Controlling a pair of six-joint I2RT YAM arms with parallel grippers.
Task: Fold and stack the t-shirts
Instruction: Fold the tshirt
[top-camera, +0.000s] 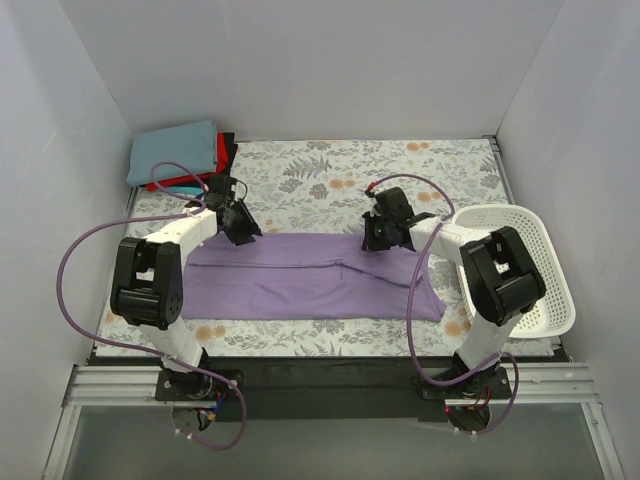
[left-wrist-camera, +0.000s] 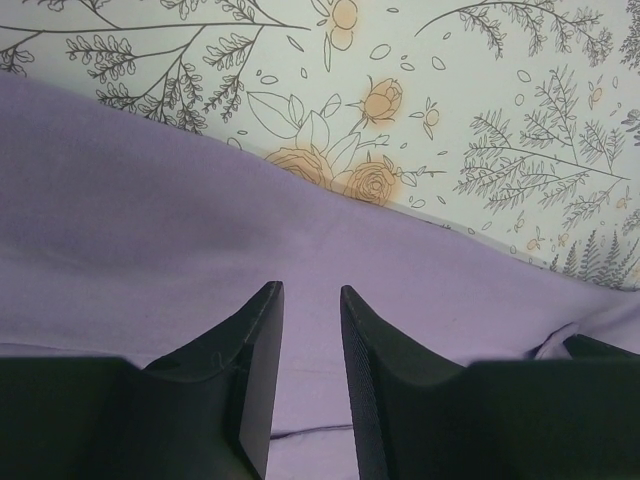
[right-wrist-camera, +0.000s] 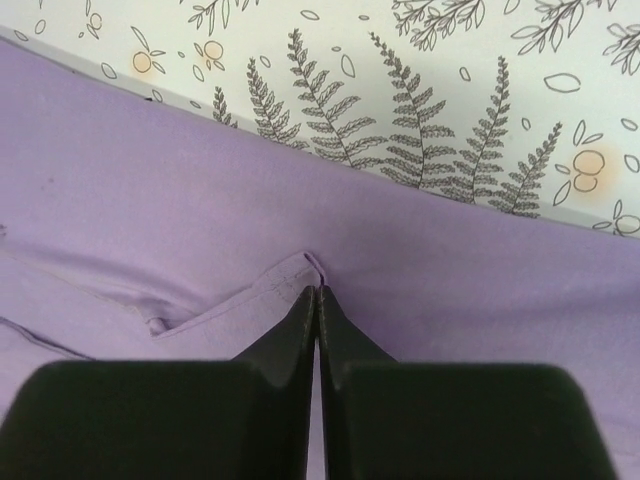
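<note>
The lavender t-shirt (top-camera: 310, 288) lies as a long flat band across the table (top-camera: 300, 172), and both hands sit at its far edge. The left hand (top-camera: 241, 224) is near the band's left end. Its fingers (left-wrist-camera: 255, 340) stand apart with a narrow gap, and purple cloth shows through the gap. Whether they touch the cloth I cannot tell. Just beyond its fingertips the shirt's edge runs as a slanted, wavy line, with bare flowered table past it.

The right hand (top-camera: 384, 238) is right of the band's middle. Its fingers (right-wrist-camera: 345, 330) are pressed together, with a small ridge of the cloth nipped up at their tips. The edge of a folded layer runs off from that ridge toward the hand's left. Ahead of the hand the shirt's edge is nearly straight, and open table follows.

Only the overhead view shows the surroundings. The folded t-shirts (top-camera: 178, 152) are stacked in the far corner, beyond and outward of the left hand and apart from it, grey-blue on top with red and black beneath. The white basket (top-camera: 548, 300) sits outward of the right hand, against the right wall. Open table lies between the two hands and beyond them to the back wall. Only the wrist views show the finger gap and the pinch.
</note>
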